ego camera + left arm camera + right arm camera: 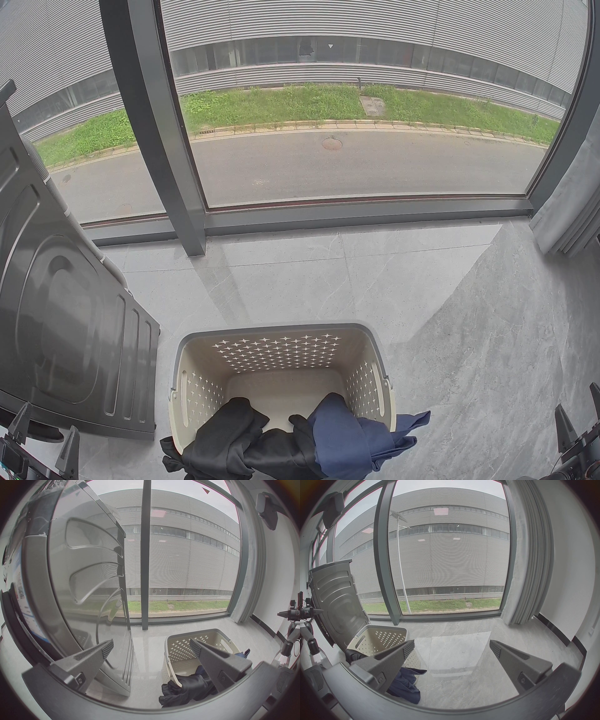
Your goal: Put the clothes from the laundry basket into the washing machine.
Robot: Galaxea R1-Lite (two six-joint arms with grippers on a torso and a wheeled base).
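A beige laundry basket with a grey rim stands on the floor just in front of me. A black garment and a blue garment hang over its near edge, the blue one spilling out toward the right. The washing machine's grey side panel stands at the left. My left gripper is open and empty, low beside the machine and left of the basket. My right gripper is also open and empty, off to the basket's right, with the blue garment on its left side.
A floor-to-ceiling window with a thick grey post faces me beyond the basket. A grey curtain hangs at the right. Bare tiled floor lies between basket and window.
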